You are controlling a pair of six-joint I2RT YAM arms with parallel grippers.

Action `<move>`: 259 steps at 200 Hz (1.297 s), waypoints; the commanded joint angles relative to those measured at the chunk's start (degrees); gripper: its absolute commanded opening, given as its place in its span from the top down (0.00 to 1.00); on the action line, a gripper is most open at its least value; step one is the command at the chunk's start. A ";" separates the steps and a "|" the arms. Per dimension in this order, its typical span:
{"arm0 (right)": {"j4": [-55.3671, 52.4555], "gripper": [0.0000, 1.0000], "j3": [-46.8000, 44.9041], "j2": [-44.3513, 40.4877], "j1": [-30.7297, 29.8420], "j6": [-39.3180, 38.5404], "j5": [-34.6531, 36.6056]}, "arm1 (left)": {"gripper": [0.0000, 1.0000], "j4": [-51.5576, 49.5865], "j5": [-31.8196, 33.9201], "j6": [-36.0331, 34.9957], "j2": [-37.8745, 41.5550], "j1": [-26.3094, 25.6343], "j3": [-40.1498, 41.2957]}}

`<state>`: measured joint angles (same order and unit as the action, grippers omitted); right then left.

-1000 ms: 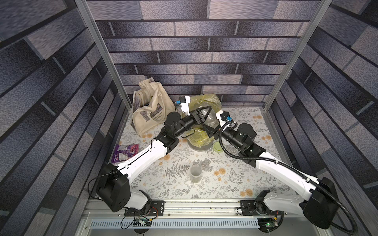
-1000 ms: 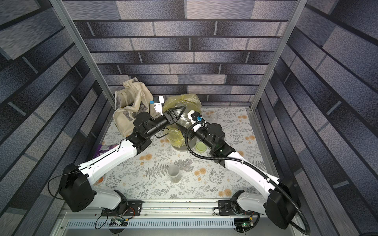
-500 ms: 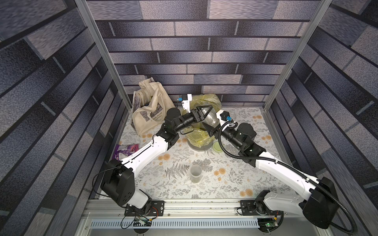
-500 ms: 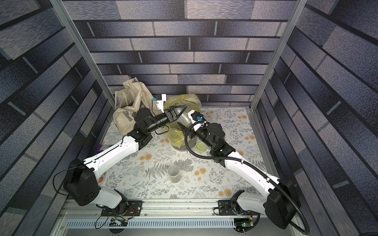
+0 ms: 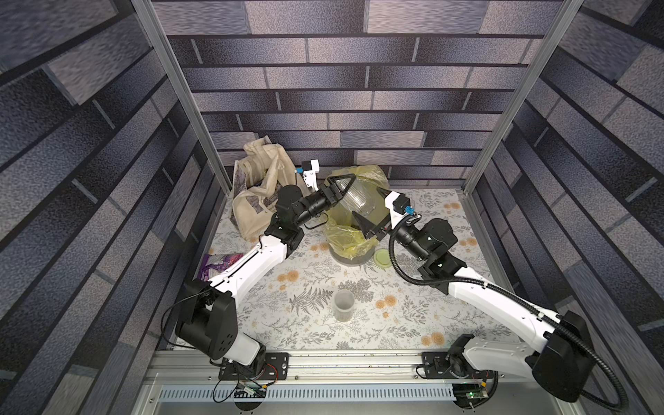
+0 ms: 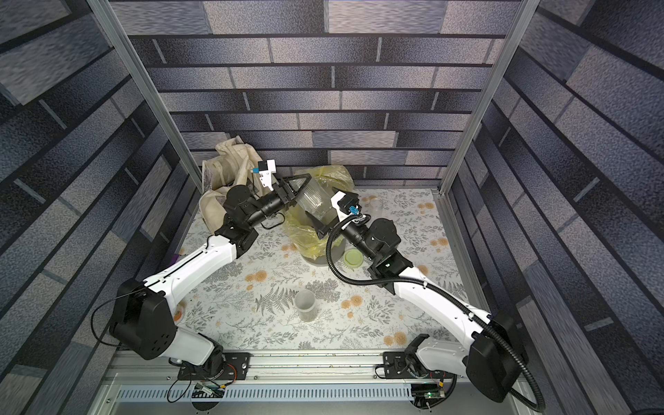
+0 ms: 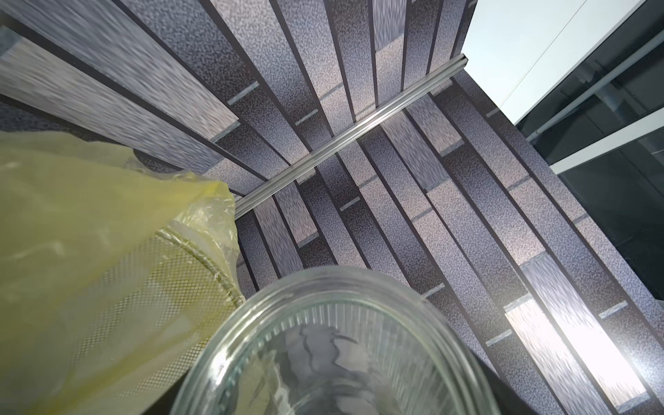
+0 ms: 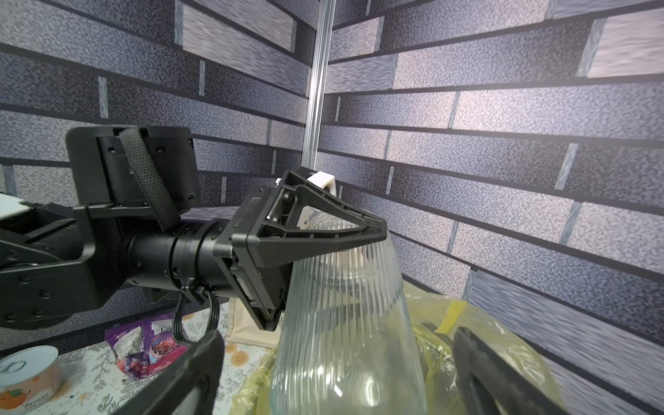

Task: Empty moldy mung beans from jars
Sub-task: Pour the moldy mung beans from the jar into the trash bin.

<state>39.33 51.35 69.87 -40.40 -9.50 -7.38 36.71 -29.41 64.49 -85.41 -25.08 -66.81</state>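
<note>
Lower centre: the tall slim jar (image 5: 344, 305) stands upright, with no beans to be seen in its bottom. Past it, the lime-green lid (image 5: 382, 257) lies flat just beside the grey bin (image 5: 354, 260). Over the bin's yellow bag (image 5: 346, 239) the left gripper (image 5: 345, 192) clamps the wide ribbed jar (image 5: 361, 201), tilted, and the right gripper (image 8: 336, 345) is spread wide, its fingers (image 8: 194, 373) either side of the glass, clear of it. Farthest back, upper left, a cloth tote (image 5: 258, 187) slumps.

light: dim, from above | glare: wall (image 7: 560, 345) patch | wrist views: near parts soft | edges: bowed
</note>
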 commanded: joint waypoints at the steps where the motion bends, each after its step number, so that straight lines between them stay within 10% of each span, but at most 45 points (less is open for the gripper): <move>1: 6.72 0.00 -0.77 1.98 -0.38 -0.14 -1.18 | 0.72 7.65 -0.43 4.59 4.93 0.79 0.07; 259: 16.57 0.00 3.66 11.08 -0.37 2.39 -1.51 | 0.72 7.24 -1.29 15.14 3.56 -2.23 1.35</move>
<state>54.06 52.84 80.58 -40.40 -7.70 -9.08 41.56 -30.09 79.99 -82.35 -26.87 -64.97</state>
